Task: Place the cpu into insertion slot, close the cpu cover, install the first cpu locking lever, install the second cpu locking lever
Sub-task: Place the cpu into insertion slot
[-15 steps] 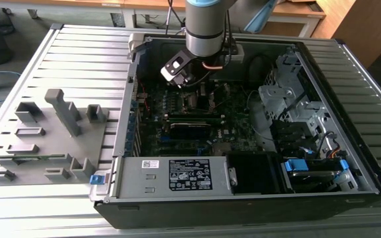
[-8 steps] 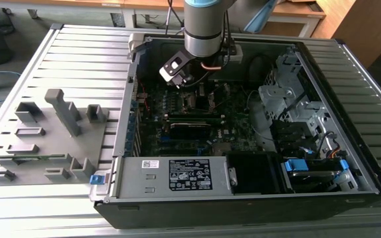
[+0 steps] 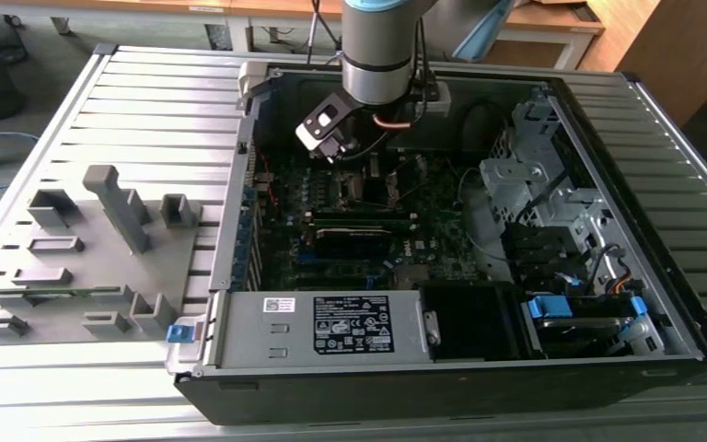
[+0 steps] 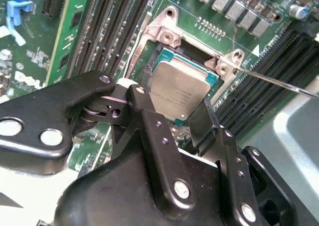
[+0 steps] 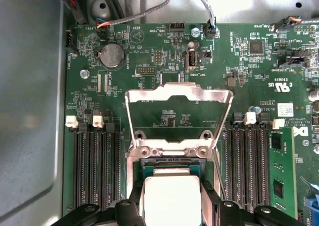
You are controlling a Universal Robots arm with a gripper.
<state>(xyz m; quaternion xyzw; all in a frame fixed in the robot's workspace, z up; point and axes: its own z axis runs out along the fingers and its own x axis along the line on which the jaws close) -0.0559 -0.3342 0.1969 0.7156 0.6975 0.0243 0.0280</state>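
**Figure. Chip held at the socket, cover open.**

The arm (image 3: 378,46) reaches down into the open computer case (image 3: 452,391). It works over the far part of the green board (image 5: 149,51). The power supply (image 3: 243,331) lies along the near wall.

The gripper (image 4: 172,101) is clenched on the cpu (image 4: 179,86). Its two black fingers (image 4: 144,116) bear on opposite edges of the square chip, whose dull metal top faces up.

The cpu lies directly under the gripper and squarely over the slot (image 4: 148,72). Its edges line up with the slot's edges, and its flat face looks parallel to the board. Whether it is fully bedded or held just above the contacts cannot be told.

The chip is square and has no long axis. The line from finger to finger crosses the run of the memory slots (image 5: 94,161) at right angles.

The cover (image 5: 177,90) stands open on its hinge at the edge of the slot farthest from the gripper body. It tilts away from the chip, and the board shows through its window. It is not touching the cpu or the fingers.

A thin metal lever (image 4: 279,82) juts out from one hinge corner and is not latched.

Judged from this, the first step is in hand. The cover and both levers are not yet closed.
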